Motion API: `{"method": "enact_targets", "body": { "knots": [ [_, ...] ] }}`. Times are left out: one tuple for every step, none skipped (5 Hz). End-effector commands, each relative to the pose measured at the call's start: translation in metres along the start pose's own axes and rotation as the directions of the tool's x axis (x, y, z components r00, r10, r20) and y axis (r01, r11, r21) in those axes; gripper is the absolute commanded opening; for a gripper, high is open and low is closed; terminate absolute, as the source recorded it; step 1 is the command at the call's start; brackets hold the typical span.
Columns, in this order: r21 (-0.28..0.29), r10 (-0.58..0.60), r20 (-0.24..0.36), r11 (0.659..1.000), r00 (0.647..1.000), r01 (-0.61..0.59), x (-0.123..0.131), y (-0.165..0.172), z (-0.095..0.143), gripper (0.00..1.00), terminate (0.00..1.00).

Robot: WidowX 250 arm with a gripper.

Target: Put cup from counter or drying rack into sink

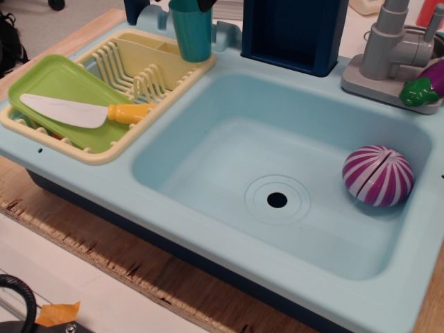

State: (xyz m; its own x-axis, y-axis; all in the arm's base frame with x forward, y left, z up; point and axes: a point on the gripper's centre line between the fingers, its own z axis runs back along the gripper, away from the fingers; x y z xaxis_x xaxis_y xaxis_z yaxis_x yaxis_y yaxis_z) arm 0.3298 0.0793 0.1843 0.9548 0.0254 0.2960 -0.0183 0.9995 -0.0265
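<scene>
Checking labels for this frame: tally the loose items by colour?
Teal: 1, the cup
Green: 1, the plate
Purple: 2, the striped onion and the eggplant
White with yellow handle: 1, the knife
Total: 5

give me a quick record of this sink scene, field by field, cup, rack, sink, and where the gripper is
cup: teal cup, upright at the back right corner of the drying rack, not yet in the sink
drying rack: pale yellow rack, holding a green plate with a toy knife on it
sink: light blue basin, with a purple striped onion at its right side
drain: open hole
gripper: dark fingers at the cup's rim, mostly out of frame; open or shut unclear
</scene>
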Motion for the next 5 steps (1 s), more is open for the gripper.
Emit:
{"method": "enact_targets", "body": {
  "knots": [
    [-0.001, 0.003, 0.012, 1.000, 1.000, -0.003, 0.003, 0.011, -0.001, 1.00, 0.00],
    [-0.010, 0.007, -0.016, 1.000, 1.000, -0.007, 0.004, 0.011, -0.009, 1.00, 0.00],
    [-0.005, 0.028, -0.051, 1.000, 0.998, -0.028, 0.002, 0.010, -0.011, 0.00, 0.00],
    [-0.012, 0.039, -0.044, 0.999, 0.998, -0.039, -0.003, 0.004, -0.002, 0.00, 0.00],
    [-0.036, 0.040, 0.007, 0.999, 0.999, -0.040, -0.012, -0.013, 0.017, 0.00, 0.00]
  ]
}}
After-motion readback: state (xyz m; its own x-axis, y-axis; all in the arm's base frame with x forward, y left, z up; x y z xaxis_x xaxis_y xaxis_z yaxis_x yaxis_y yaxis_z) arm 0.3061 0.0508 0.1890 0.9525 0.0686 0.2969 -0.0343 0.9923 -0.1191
